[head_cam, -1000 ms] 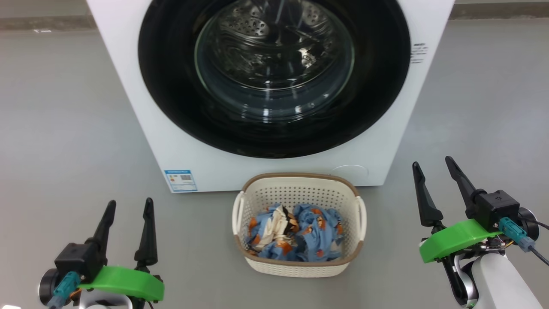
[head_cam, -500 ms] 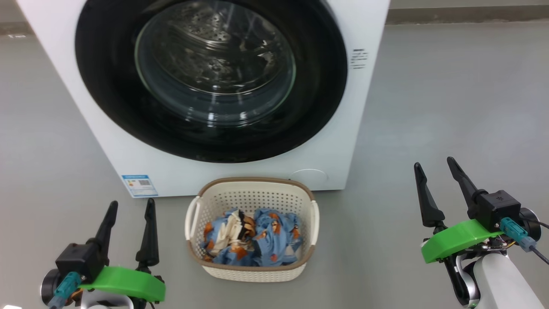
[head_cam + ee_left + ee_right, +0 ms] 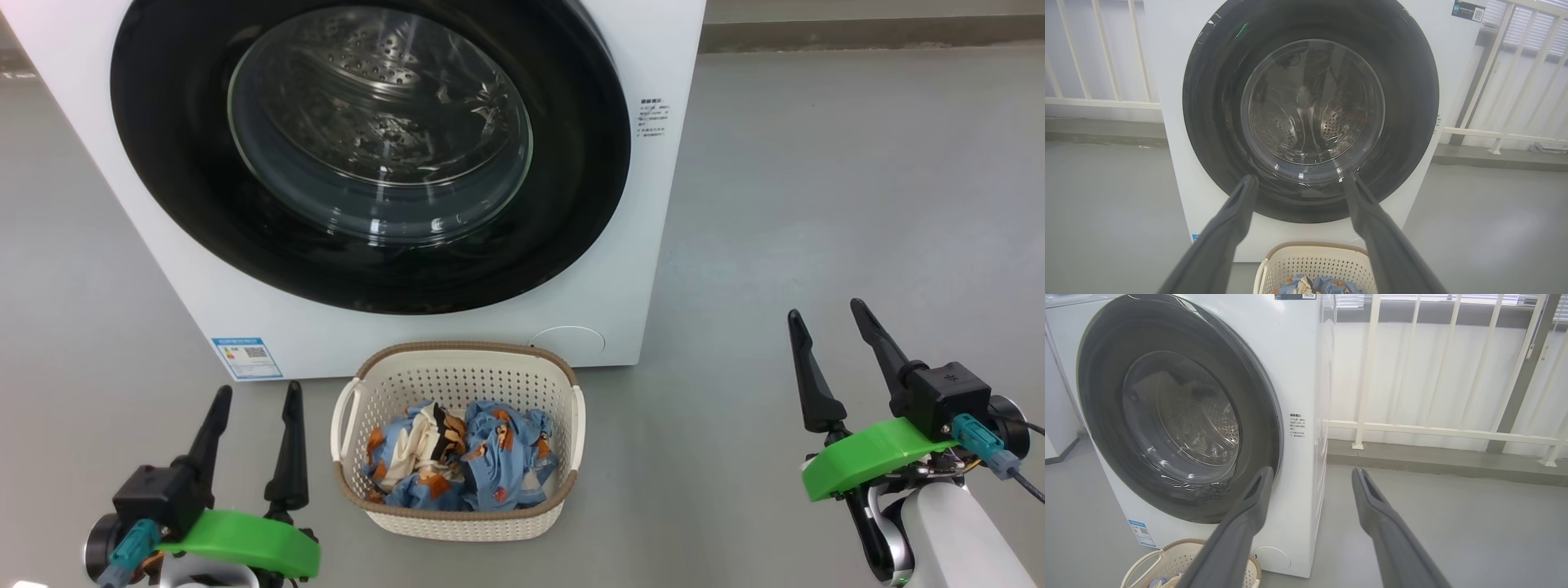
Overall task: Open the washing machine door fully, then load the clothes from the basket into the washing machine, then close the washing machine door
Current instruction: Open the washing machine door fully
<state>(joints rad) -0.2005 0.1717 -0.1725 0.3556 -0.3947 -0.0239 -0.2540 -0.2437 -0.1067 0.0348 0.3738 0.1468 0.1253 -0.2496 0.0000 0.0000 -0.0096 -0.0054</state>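
Observation:
The white washing machine [image 3: 645, 245] stands ahead, its round black-rimmed door [image 3: 563, 212] shut over the steel drum. The same door [image 3: 1412, 102] faces my left wrist camera, and from the right wrist it [image 3: 1098, 396] is seen at an angle. On the floor in front sits the cream basket [image 3: 457, 518] holding the light-blue clothes [image 3: 490, 457] with orange figures and some white and black cloth. My left gripper [image 3: 255, 398] is open at the lower left, beside the basket. Well to the right of the machine my right gripper [image 3: 824, 314] is open and empty.
Grey floor [image 3: 816, 204] spreads to the right of the machine. A white railing [image 3: 1437, 430] runs along the wall behind, on a raised dark kerb [image 3: 1453, 463]. A blue label [image 3: 245, 358] marks the machine's lower left corner.
The head camera has swung right, so machine and basket sit further left in its picture. Both grippers keep their places and stay open.

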